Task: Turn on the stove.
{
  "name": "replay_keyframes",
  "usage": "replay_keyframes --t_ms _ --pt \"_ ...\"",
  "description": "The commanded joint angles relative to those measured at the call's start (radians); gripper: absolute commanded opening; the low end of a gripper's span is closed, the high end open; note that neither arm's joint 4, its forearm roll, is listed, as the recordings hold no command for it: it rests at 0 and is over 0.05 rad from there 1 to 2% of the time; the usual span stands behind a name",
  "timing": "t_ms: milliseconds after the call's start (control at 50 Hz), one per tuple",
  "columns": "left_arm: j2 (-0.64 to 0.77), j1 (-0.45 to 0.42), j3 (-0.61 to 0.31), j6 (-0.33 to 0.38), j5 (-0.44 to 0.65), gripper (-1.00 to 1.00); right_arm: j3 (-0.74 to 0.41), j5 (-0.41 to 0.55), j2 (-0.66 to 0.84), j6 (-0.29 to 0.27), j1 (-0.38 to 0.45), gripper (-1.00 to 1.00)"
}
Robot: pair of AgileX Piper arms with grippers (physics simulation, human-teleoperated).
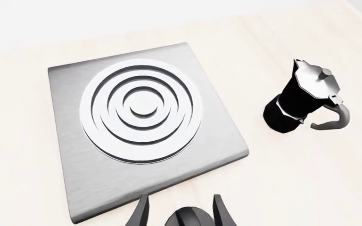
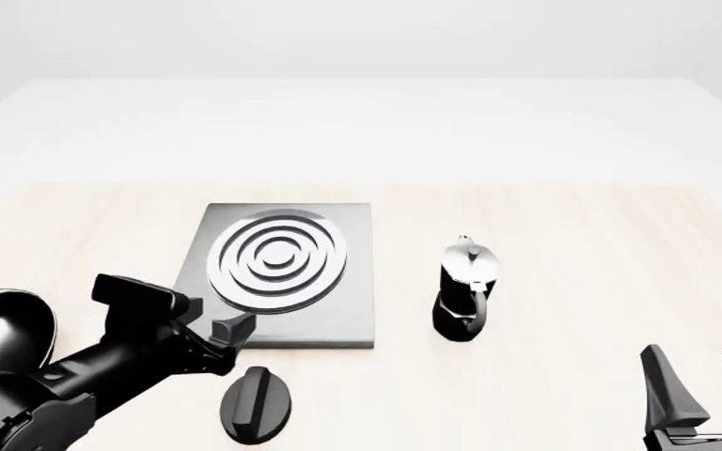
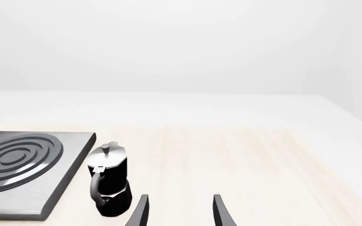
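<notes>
The stove (image 2: 289, 275) is a flat brushed-grey plate with concentric burner rings, left of centre on the table (image 2: 562, 244). Its black oval ridged knob (image 2: 257, 404) lies just before it. Left end effector (image 2: 226, 346), fingers apart, hovers near the knob. Right end effector (image 2: 702, 383): fingers apart.

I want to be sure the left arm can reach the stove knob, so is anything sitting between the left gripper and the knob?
Nothing visible blocks it. The left gripper hangs open just above the knob, with only bare table around; the moka pot stands apart, off to the right.
</notes>
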Motion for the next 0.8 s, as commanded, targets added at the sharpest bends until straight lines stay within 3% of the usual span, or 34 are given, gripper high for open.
replay_keyframes --t_ms 20,120,140,380,800 --pt "0.068 -0.053 0.010 -0.018 -0.040 1.00 0.000 -0.002 0.003 0.000 0.000 1.00" --pt "0.085 -0.061 0.016 -0.030 -0.057 1.00 0.000 -0.003 0.004 -0.003 -0.001 1.00" --pt "0.120 -0.086 0.018 -0.065 -0.069 1.00 0.000 -0.007 0.012 -0.002 0.001 1.00" --pt "0.193 -0.121 0.029 -0.088 -0.117 1.00 0.000 -0.028 0.038 0.007 -0.002 1.00" --pt "0.256 -0.103 0.068 -0.072 -0.175 1.00 0.000 -0.009 0.013 0.010 -0.001 1.00"
